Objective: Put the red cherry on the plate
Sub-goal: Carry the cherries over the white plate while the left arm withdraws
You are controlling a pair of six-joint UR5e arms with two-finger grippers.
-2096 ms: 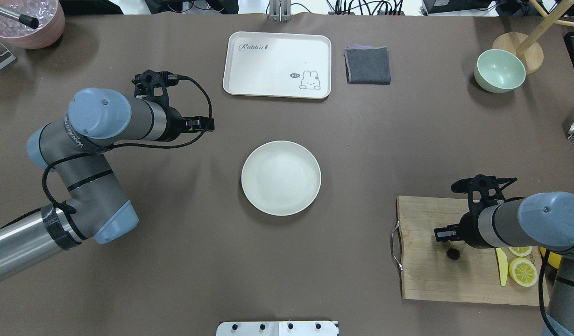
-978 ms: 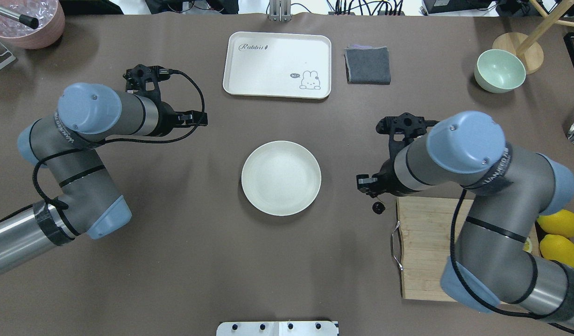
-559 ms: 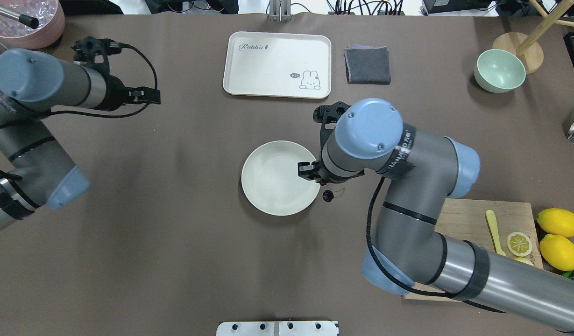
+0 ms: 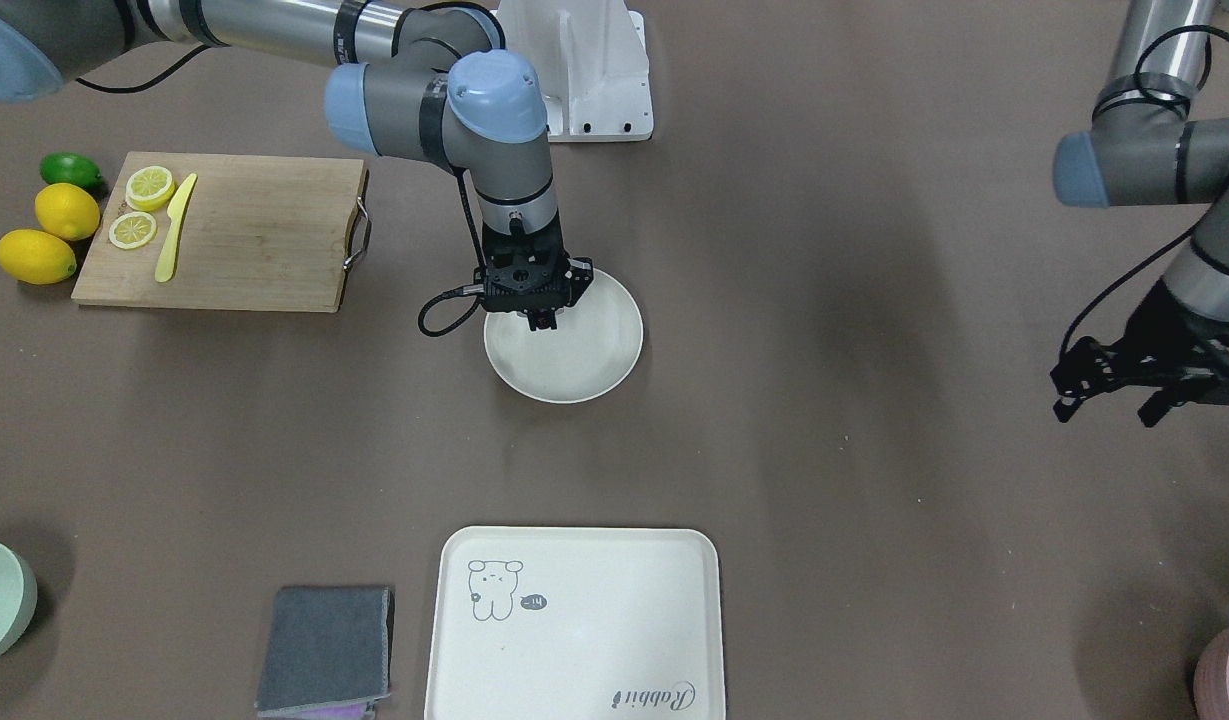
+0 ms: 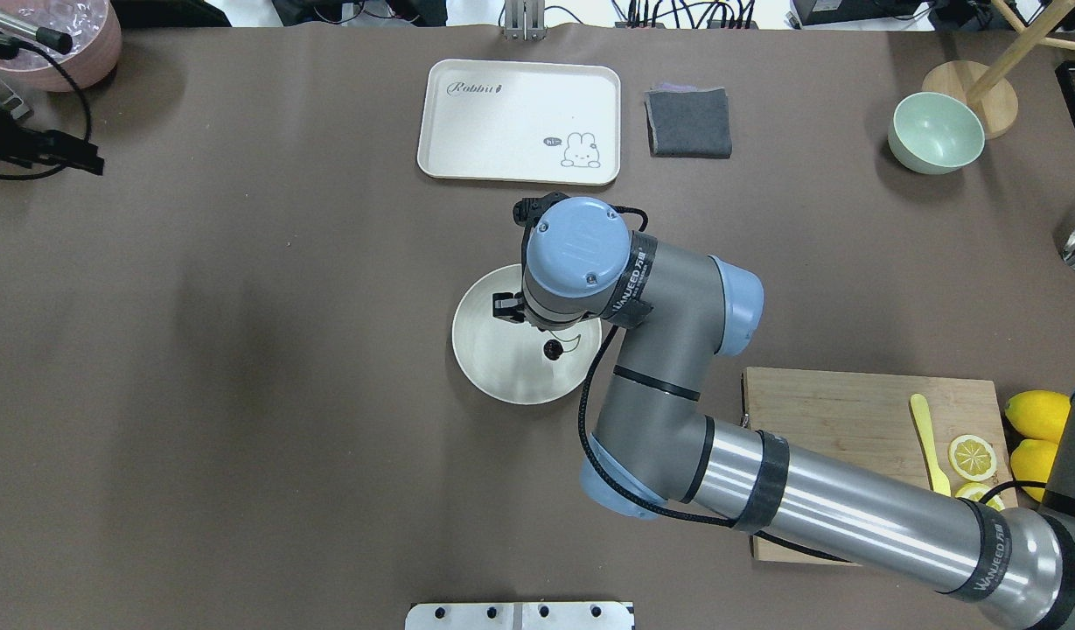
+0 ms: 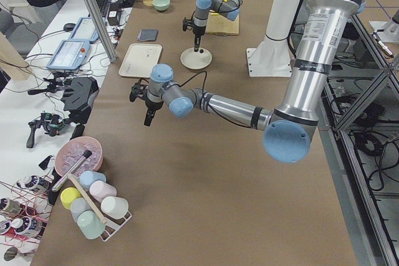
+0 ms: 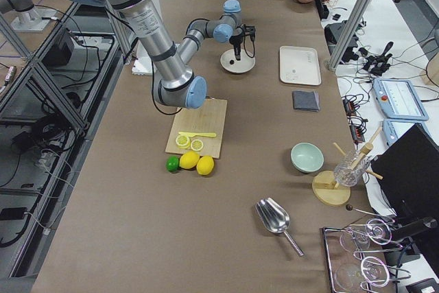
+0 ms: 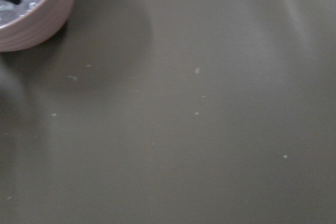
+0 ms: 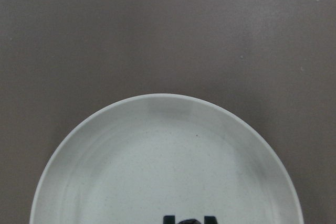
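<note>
Front-facing view: right pincer (image 4: 541, 322) is hanging nose-down over the robot-side part of the plate (image 4: 574, 372), fingers drawn together. Left pincer (image 4: 1109, 392) is idling well apart near the bench (image 4: 774, 300) end, and it is wide open. Overhead view: red cherry (image 5: 552, 350) is showing as a dark bead with a thin stem inside the plate's outline. It appears to be held by the fruit in the clenched right pincer, though whether it is touching the dish cannot be told. Cutting board (image 5: 834, 411) with lemon slices (image 5: 973, 455) is lying well apart. Side views: right pincer is pointing straight down over the plate, detail too small. Left wrist view: bare bench and a pink bowl (image 8: 31, 19) only. Right wrist view: plate is filling the lower frame, with dark fingertips (image 9: 170, 220) peeking in at the bottom edge. Handling, as judged: item is very light, soft-skinned, round and apt to roll; its stem is thin and limp, so the fruit is liable to swing. Best hold is the fruit, not the stem. Release low, toward the dish centre.
</note>
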